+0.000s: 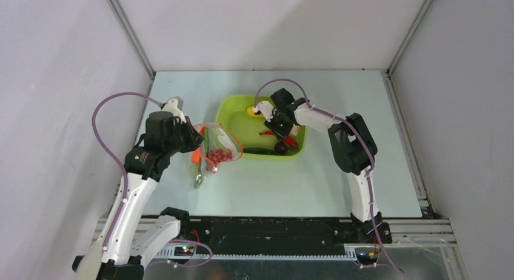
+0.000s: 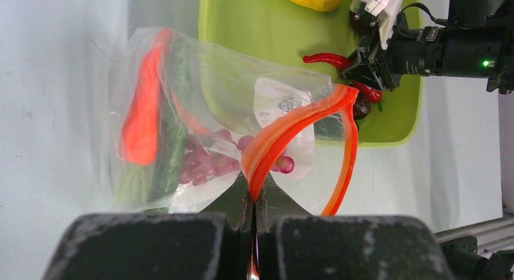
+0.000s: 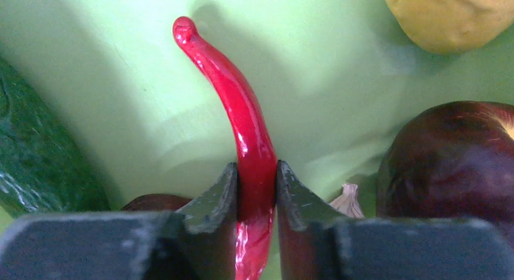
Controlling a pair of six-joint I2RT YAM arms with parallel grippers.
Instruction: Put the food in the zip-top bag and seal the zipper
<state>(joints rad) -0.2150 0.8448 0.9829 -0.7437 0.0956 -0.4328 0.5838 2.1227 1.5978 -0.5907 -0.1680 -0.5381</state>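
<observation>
The zip-top bag [image 2: 212, 104] spreads away from the left claw [image 2: 251, 214], its clear body reaching out ahead of the fingers above the table [image 1: 303, 189]; this claw's jaws are pressed together on the zipper [image 2: 285, 131], whose orange-red strip runs straight down into the slit between them; beyond the pinch the strip splits into two bands that bow apart, leaving the mouth gaping towards the lime-green tray [image 1: 233, 110]. Inside the bag, ahead and to the left of the claw in its wrist view, lie the orange carrot [image 2: 142, 116] and a green cucumber [image 2: 173, 143] side by side; the purplish grapes [image 2: 206, 162] sit nearest the fingers; a white label [image 2: 279, 104] shows just ahead of them.

The right claw [image 3: 256, 183] is down in the tray, its jaws pinching the red chili [image 3: 248, 110] across its middle; the chili's curved tip points straight away from the claw over the tray floor; left of the fingers lies a second cucumber [image 3: 36, 165]; right of them sits the dark maroon ball [image 3: 454, 153], with the pale garlic [image 3: 348, 198] tucked between ball and right finger; further ahead and to the right is the yellow lemon [image 3: 448, 16]. From above, the two claws are well apart, with the bag's open mouth and the tray's near corner between them.
</observation>
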